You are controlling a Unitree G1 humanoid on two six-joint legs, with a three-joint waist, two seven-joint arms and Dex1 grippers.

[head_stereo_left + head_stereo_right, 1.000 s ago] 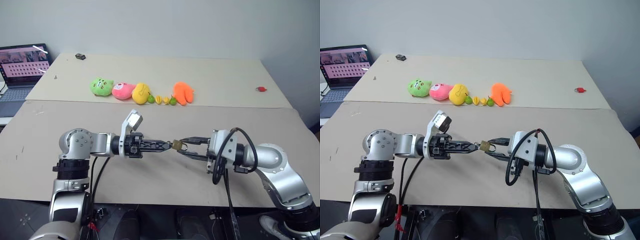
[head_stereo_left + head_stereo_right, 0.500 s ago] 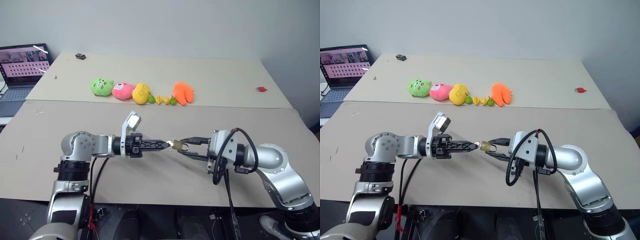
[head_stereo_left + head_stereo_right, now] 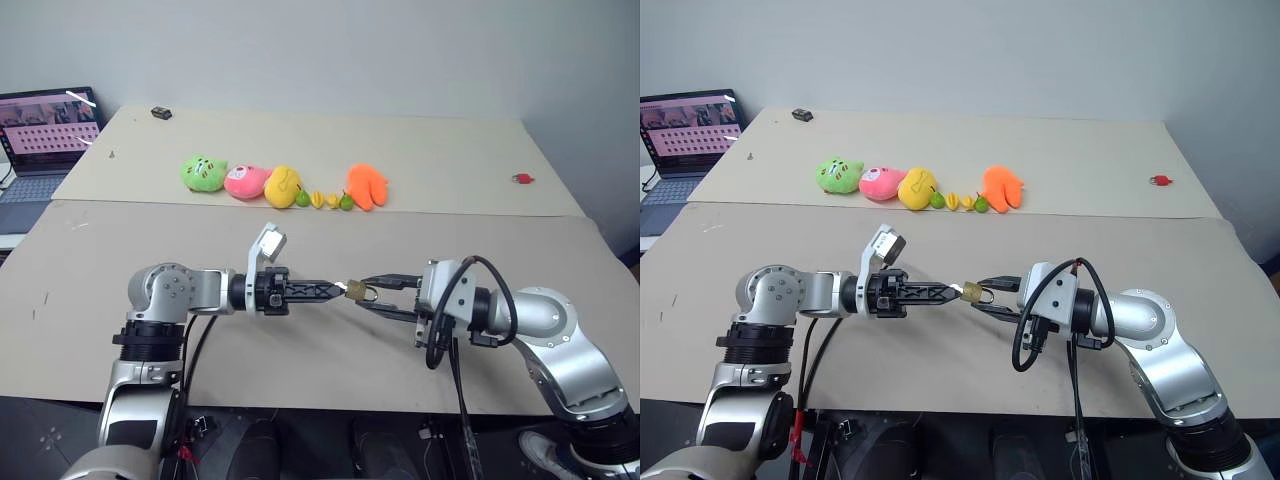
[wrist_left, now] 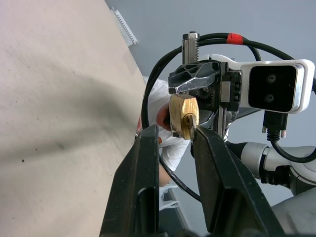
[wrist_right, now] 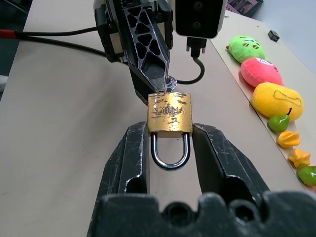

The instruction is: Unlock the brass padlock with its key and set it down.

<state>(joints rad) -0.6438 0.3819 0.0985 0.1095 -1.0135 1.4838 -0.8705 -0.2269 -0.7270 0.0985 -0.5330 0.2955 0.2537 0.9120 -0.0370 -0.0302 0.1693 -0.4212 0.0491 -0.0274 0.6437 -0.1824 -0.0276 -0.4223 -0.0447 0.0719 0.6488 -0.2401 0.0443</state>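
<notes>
The brass padlock (image 5: pixel 170 112) hangs in the air over the front table, shackle (image 5: pixel 170 157) toward my right wrist. My right gripper (image 5: pixel 170 129) is shut on it, one finger on each side of the brass body. From the opposite side my left gripper (image 3: pixel 340 290) points level at the lock's keyhole end and is partly open at the key (image 5: pixel 168 85), whose silvery blade meets the bottom of the lock. In the left wrist view the padlock (image 4: pixel 183 116) sits just past my left fingertips (image 4: pixel 148 136).
A row of plush toys (image 3: pixel 270 184) lies on the far table, green one at the left, orange one (image 3: pixel 366 185) at the right. A small red item (image 3: pixel 522 179) is far right, a small black object (image 3: pixel 159 113) far left. A laptop (image 3: pixel 45 135) stands off the left edge.
My left arm's elbow has drifted slightly to the right. Both grippers, the key and the padlock stay together in the same spot.
</notes>
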